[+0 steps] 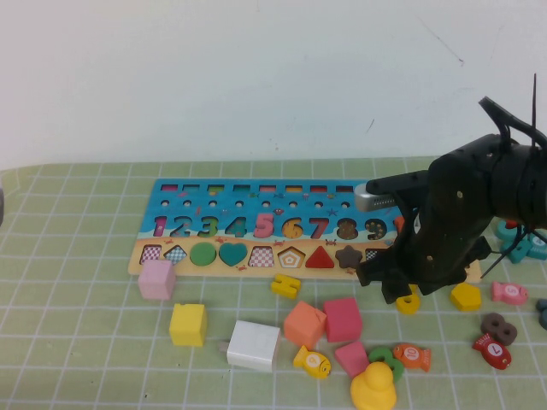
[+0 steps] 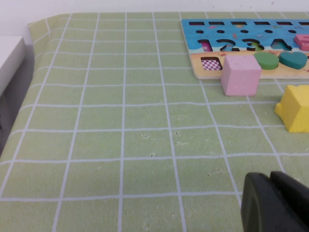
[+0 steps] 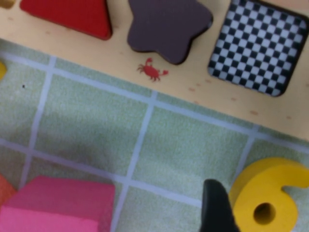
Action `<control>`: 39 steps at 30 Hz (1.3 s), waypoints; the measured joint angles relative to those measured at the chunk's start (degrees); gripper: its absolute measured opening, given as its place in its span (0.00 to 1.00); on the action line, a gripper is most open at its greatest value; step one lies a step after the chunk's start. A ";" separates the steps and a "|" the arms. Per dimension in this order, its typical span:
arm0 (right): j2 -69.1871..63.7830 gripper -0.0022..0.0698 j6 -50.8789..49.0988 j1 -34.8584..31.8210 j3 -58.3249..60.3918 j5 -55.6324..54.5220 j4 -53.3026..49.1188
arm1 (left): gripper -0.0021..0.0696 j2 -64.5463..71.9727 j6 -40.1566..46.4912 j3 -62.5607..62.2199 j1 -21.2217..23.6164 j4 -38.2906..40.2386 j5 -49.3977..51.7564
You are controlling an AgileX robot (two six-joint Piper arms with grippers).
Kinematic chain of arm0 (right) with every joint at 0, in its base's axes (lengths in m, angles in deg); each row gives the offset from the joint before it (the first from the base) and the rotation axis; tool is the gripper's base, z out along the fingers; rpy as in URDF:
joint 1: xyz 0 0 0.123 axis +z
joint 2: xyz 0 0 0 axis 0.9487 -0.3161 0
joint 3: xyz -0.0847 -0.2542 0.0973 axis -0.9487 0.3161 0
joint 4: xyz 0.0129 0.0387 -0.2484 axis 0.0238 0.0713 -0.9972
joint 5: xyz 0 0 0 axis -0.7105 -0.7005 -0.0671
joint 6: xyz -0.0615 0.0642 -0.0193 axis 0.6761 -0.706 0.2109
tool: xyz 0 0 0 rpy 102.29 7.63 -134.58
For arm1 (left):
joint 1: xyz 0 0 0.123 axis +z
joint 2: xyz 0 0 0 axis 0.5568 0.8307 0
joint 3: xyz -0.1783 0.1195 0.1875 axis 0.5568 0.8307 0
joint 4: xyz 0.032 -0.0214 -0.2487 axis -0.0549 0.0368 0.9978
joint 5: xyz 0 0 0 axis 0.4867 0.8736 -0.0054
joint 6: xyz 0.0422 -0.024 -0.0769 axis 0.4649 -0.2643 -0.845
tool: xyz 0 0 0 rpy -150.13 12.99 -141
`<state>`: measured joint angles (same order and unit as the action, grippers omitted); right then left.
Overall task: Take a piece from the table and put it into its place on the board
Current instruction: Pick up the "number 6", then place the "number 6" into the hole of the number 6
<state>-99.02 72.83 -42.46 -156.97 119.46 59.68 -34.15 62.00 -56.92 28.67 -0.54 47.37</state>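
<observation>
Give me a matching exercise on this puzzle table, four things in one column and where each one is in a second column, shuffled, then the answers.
Things:
1. yellow 6
2. pink cube
3. brown star
4. right gripper

Places:
A. seated in the board's tan strip
B. on the mat, right under the right arm
C. touching the board's near left corner
D. low over the mat beside the 6, jaws open

Pairs: 1-B, 2-C, 3-A, 4-D

The left gripper is parked over bare mat, away from the board.
</observation>
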 joint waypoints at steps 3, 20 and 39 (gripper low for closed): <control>0.00 0.57 -0.22 0.00 0.00 0.00 -0.06 | 0.03 0.00 0.00 0.00 0.00 0.00 0.00; -2.44 0.43 -0.35 0.00 -0.99 1.66 -0.85 | 0.03 0.00 0.00 0.00 0.00 0.00 0.00; -7.72 0.42 5.84 3.30 -24.48 7.30 3.41 | 0.03 0.00 0.00 0.00 0.00 0.00 0.00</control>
<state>-106.74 78.67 -39.16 -181.46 126.75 63.08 -34.15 62.00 -56.92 28.67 -0.54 47.37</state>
